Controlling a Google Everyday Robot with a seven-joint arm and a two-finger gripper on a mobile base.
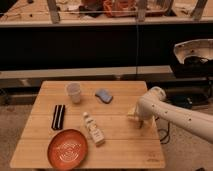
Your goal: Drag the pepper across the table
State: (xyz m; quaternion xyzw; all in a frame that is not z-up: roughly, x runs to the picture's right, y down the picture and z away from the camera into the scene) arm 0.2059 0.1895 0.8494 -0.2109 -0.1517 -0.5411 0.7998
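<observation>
The light bamboo table (120, 150) fills the lower middle of the camera view. My white arm reaches in from the right, and my gripper (136, 118) points down at the table's right side, close to the right edge, at or just above the wood. No orange pepper shows anywhere; if it is by the gripper, the gripper hides it.
On the table are a clear plastic cup (74, 92), a blue sponge (104, 95), a black flat object (59, 116), a small pale bottle lying down (93, 129) and a round orange-red plate (68, 149). A dark counter with shelves stands behind.
</observation>
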